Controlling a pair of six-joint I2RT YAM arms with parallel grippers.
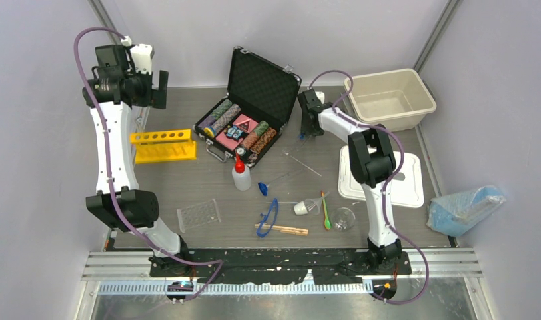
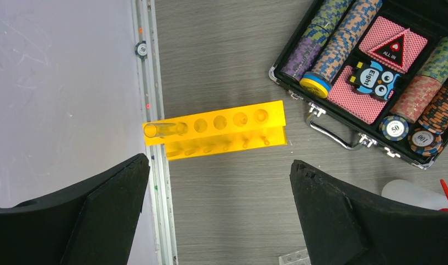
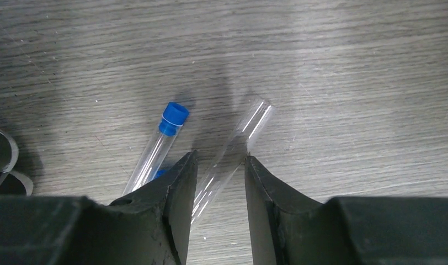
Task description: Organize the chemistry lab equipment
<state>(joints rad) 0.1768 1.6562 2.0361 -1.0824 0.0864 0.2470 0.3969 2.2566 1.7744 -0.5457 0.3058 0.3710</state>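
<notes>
My left end effector (image 2: pixel 219 165) hangs high over the far-left corner, its fingers spread wide with nothing between them. Under it, the yellow plastic tube rack (image 2: pixel 216 130) stands with one end just beside the aluminium rail (image 2: pixel 150 83) edging the grey wood-grain worktop (image 2: pixel 222 55). One clear glass tube (image 2: pixel 165 130) sits in the hole nearest that rail.

In front of the rack I have a bare stretch of worktop reaching to the flat clear plastic tube rack (image 1: pixel 198 215). Further right is the open black case of poker chips (image 1: pixel 244 127), with the red-capped white squeeze bottle (image 1: pixel 240 175) just before its handle. Near the front edge, the blue rubber tubing overlaps the wooden clamp (image 1: pixel 281 229).

My right end effector (image 3: pixel 219 165) is low over the worktop, right of the case. Its fingers stand narrowly apart either side of an uncapped clear tube (image 3: pixel 249 124), and I cannot tell whether they pinch it. A blue-capped tube (image 3: pixel 158 146) lies just beside the left finger. The beige plastic tub (image 1: pixel 390 98) fills the far-right corner.
</notes>
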